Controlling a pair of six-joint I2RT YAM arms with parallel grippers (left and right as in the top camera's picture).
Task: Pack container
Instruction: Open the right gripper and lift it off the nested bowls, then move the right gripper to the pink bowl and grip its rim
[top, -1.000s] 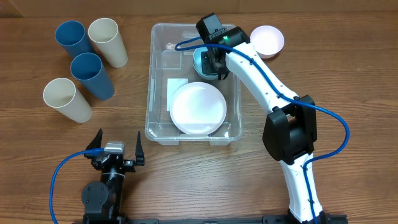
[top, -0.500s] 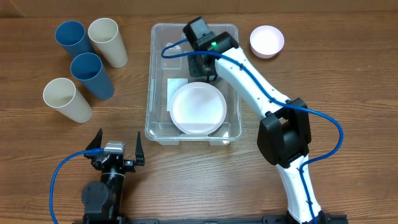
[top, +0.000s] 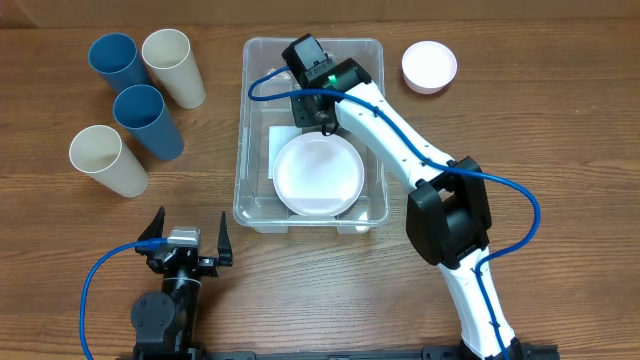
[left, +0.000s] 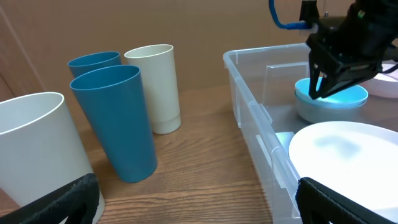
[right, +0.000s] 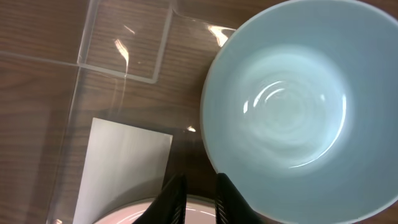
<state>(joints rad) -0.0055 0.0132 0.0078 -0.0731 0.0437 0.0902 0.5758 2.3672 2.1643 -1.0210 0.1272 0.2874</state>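
Observation:
The clear container (top: 244, 130) sits mid-table with a white label (top: 284, 138) on its base. A white plate (top: 318, 175) lies in its near half. A light blue bowl (right: 292, 106) stands in its far half; it also shows in the left wrist view (left: 333, 99) and is hidden under the arm in the overhead view. My right gripper (top: 312, 118) hangs inside the container, just left of the bowl. Its fingers (right: 200, 190) are close together with nothing between them. My left gripper (top: 186, 232) is open and empty near the front edge.
Two blue cups (top: 113, 60) (top: 147, 120) and two cream cups (top: 172, 65) (top: 105, 160) stand left of the container. A pink bowl (top: 429, 66) sits on the table at the container's far right. The right arm (top: 400, 140) crosses the container's right wall.
My right gripper has moved left along the far half of the container, off the blue bowl, which the arm now covers in the overhead view. The left arm has not moved.

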